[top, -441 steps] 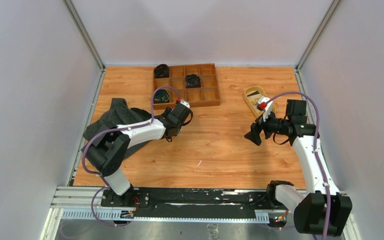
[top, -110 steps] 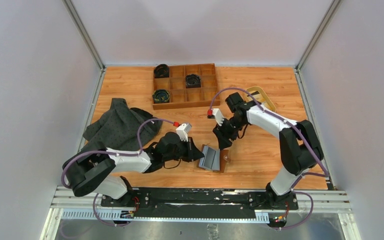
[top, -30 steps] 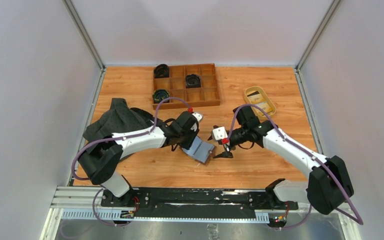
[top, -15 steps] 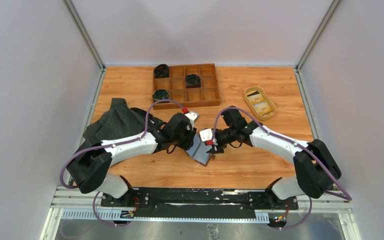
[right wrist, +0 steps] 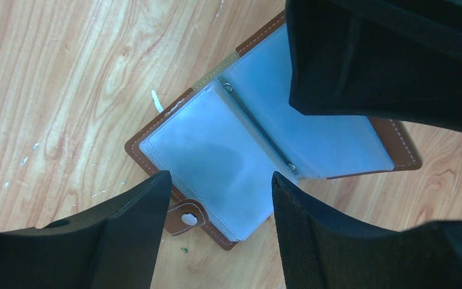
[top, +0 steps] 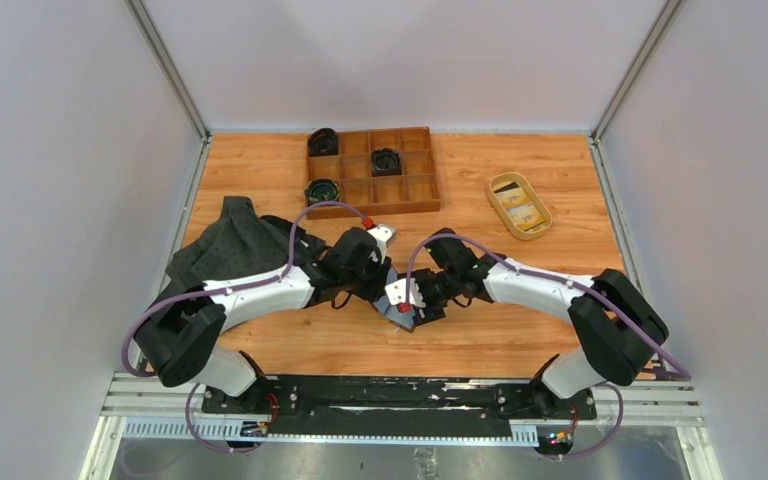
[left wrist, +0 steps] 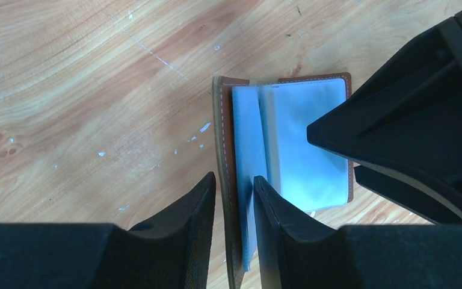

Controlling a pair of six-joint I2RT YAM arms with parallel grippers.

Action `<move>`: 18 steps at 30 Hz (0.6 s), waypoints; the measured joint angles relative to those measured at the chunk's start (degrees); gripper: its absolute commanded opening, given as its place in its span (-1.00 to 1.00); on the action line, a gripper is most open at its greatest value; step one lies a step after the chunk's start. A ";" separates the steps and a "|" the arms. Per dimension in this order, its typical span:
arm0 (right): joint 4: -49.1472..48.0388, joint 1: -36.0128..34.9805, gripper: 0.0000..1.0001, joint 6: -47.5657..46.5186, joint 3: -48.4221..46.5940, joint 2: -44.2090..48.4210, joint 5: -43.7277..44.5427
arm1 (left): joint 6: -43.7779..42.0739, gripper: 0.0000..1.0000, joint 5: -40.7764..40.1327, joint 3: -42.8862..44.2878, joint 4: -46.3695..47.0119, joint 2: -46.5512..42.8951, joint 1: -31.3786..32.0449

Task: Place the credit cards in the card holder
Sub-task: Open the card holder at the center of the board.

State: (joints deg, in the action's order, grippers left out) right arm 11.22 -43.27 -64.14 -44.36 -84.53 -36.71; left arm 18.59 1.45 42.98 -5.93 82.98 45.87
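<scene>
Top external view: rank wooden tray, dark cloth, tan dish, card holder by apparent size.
1-2. wooden tray and dark cloth: look alike, cloth partly covered.
3. tan dish.
4. card holder, mostly hidden.

I see a brown stitched-leather folding card holder [right wrist: 264, 153], matt at its rim, with smooth, faintly glossy pale blue plastic sleeves [right wrist: 198, 162] (slightly cloudy). Its round snap stud [right wrist: 187, 220] looks like shiny metal. The orange-brown wooden table [right wrist: 66, 90] shows grain and small pale scuffs.
</scene>
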 measured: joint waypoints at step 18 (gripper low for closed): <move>-1.29 -1.88 0.02 2.75 -0.44 -2.32 6.56 | -0.37 -0.64 3.74 -0.57 1.36 1.44 -0.81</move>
State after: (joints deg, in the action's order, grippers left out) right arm 9.93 -45.15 -61.39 -44.80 -86.85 -30.15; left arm 18.22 5.19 42.41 -4.58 84.42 45.06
